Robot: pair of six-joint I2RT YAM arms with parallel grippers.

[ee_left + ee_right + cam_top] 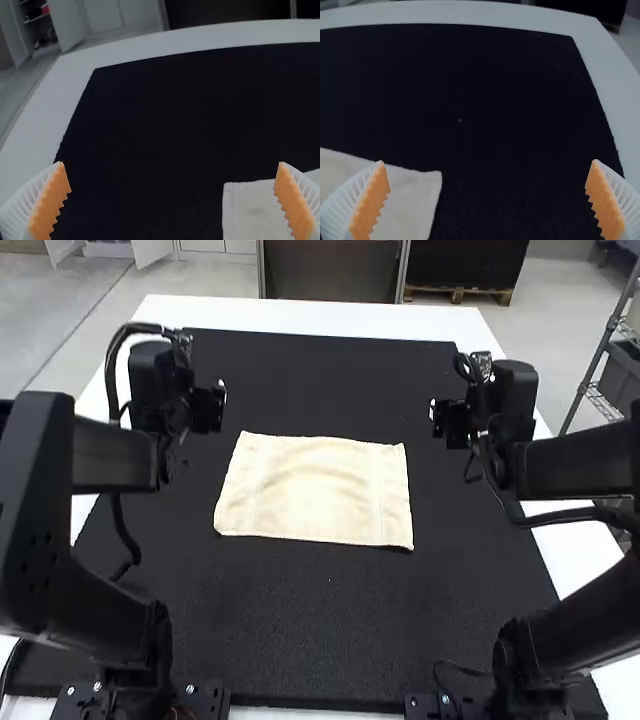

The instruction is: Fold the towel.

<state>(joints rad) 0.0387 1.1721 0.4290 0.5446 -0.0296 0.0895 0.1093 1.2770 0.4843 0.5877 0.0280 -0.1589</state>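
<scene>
Towel (316,490) flat, slightly rippled, mid-mat (290,640), between the arms. Left claw (171,162) and right claw (487,161) both wide, empty. Looks like pre-grasp; next move likely needs both claws lowered onto matching corners, pinching, then folding over.

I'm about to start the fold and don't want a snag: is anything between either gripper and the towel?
Nothing visible stands in the way. The towel lies flat on the black mat, and the left gripper and right gripper are open near its two sides.
</scene>
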